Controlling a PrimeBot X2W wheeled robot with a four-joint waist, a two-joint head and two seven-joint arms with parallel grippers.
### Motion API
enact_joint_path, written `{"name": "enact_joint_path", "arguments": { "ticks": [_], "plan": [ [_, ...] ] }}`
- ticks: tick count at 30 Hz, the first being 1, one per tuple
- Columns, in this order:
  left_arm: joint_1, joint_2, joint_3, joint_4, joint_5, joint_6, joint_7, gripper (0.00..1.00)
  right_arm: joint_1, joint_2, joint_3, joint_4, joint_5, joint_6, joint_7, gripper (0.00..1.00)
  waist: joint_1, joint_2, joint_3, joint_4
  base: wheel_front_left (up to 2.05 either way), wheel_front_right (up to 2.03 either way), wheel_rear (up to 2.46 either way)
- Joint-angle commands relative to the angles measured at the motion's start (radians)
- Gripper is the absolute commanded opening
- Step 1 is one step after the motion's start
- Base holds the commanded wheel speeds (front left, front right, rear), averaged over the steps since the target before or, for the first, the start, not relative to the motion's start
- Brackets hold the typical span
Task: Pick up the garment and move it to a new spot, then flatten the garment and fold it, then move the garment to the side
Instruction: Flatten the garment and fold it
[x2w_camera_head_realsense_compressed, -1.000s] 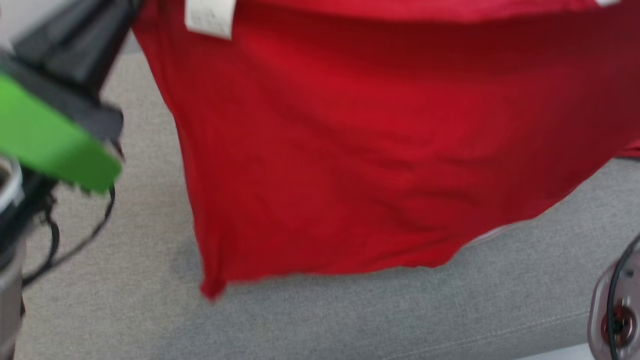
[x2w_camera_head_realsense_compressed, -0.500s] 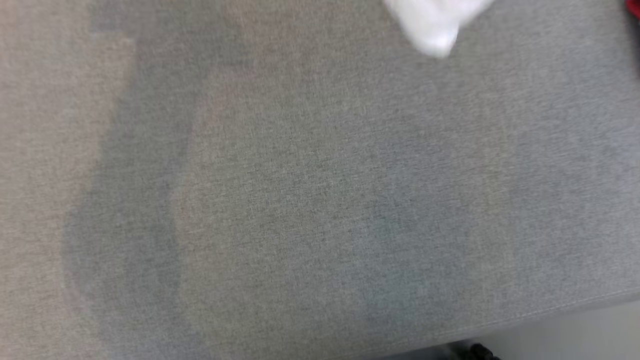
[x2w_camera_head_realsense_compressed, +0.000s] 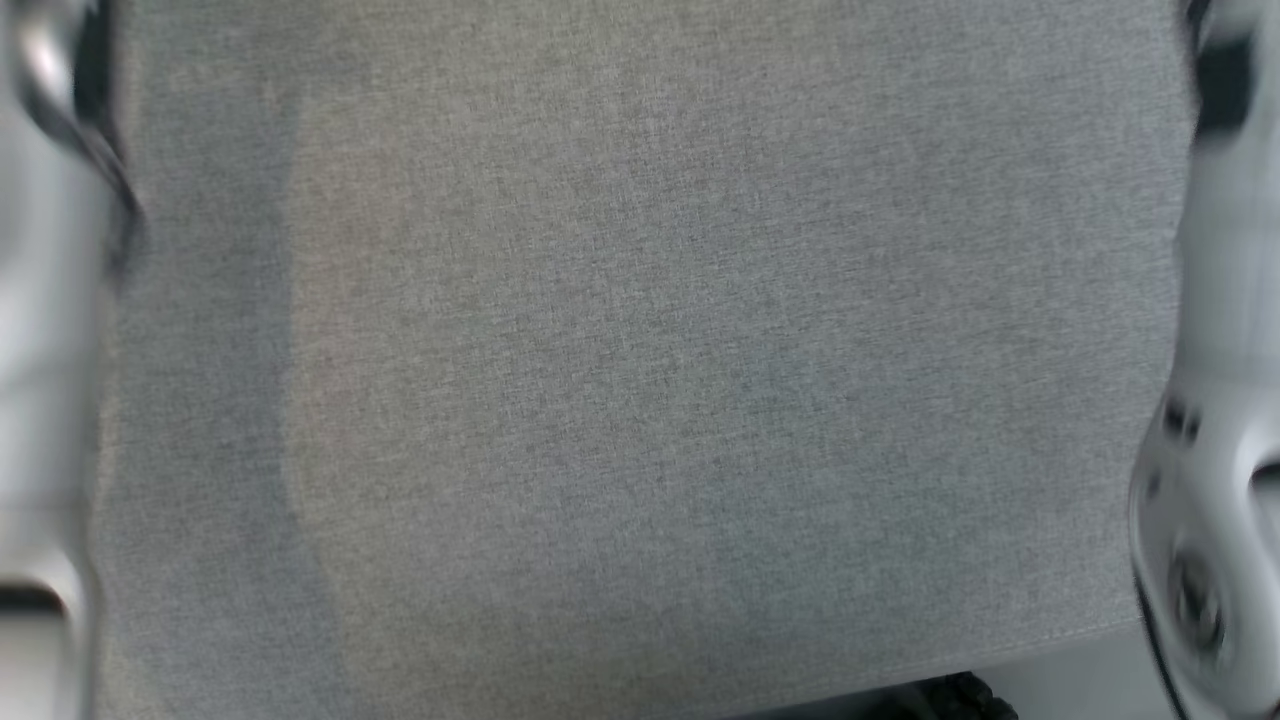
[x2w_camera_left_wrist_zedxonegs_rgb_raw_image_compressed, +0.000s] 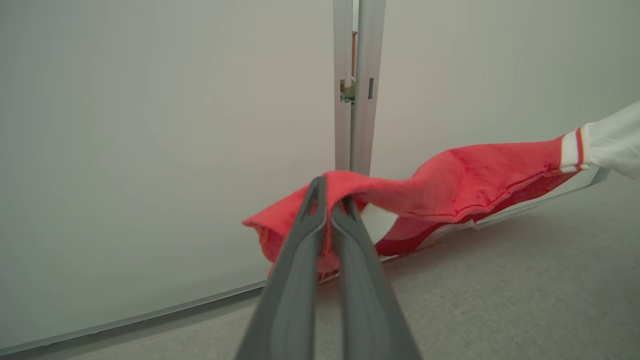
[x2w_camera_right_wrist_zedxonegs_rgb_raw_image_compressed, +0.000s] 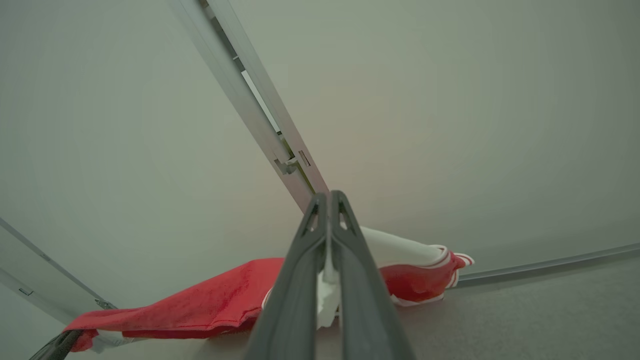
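The garment (x2w_camera_left_wrist_zedxonegs_rgb_raw_image_compressed: 465, 175) is red with white, red-striped trim, and it hangs stretched in the air above the grey surface. In the left wrist view my left gripper (x2w_camera_left_wrist_zedxonegs_rgb_raw_image_compressed: 330, 192) is shut on its red edge, with cloth bunched around the fingertips. My right gripper (x2w_camera_right_wrist_zedxonegs_rgb_raw_image_compressed: 328, 197) is shut on a white part of the garment (x2w_camera_right_wrist_zedxonegs_rgb_raw_image_compressed: 210, 302), and white cloth shows between its fingers. The garment's far end reaches dark fingers at the lower left corner of the right wrist view.
The head view looks down on a grey fabric surface (x2w_camera_head_realsense_compressed: 640, 360) with its front edge near the bottom. Blurred pale forearms stand at the left edge (x2w_camera_head_realsense_compressed: 40, 350) and the right edge (x2w_camera_head_realsense_compressed: 1220, 450). Pale wall panels (x2w_camera_left_wrist_zedxonegs_rgb_raw_image_compressed: 150, 150) with a metal post (x2w_camera_left_wrist_zedxonegs_rgb_raw_image_compressed: 357, 85) stand behind the garment.
My arms have moved in the head view. A second ago the red garment hung across that view, half a second ago a white scrap showed at the top, and now I see grey surface and both forearms.
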Motion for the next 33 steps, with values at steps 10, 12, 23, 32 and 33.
{"name": "enact_joint_path", "arguments": {
  "ticks": [10,12,23,32,33],
  "plan": [
    [0.807,0.001,-0.063,-0.334,-0.107,0.090,-0.057,0.00,0.983,-0.030,-0.118,-0.497,0.156,0.000,0.087,0.00,-0.0003,0.0000,-0.281,0.040,0.00,0.00,0.00],
    [0.935,0.006,-0.069,-0.407,-0.118,0.124,-0.051,0.00,1.112,-0.020,-0.145,-0.537,0.166,0.000,0.097,0.00,-0.0003,0.0000,-0.313,0.040,0.00,0.00,0.00],
    [1.369,-0.008,-0.101,-0.731,-0.254,0.236,0.040,0.00,1.523,0.003,-0.163,-0.589,0.190,0.000,0.091,0.00,-0.0003,0.0000,-0.382,0.036,0.00,0.00,0.00],
    [1.220,0.046,-0.086,-0.854,-0.296,0.238,0.223,0.00,1.257,-0.006,-0.195,-0.564,0.091,0.000,0.183,0.00,-0.0003,0.0000,-0.298,0.041,0.00,0.00,0.00],
    [1.195,0.048,-0.083,-0.858,-0.306,0.238,0.245,0.00,1.220,-0.007,-0.198,-0.557,0.073,0.000,0.199,0.00,-0.0003,0.0000,-0.286,0.045,0.00,0.00,0.00]
  ]
}}
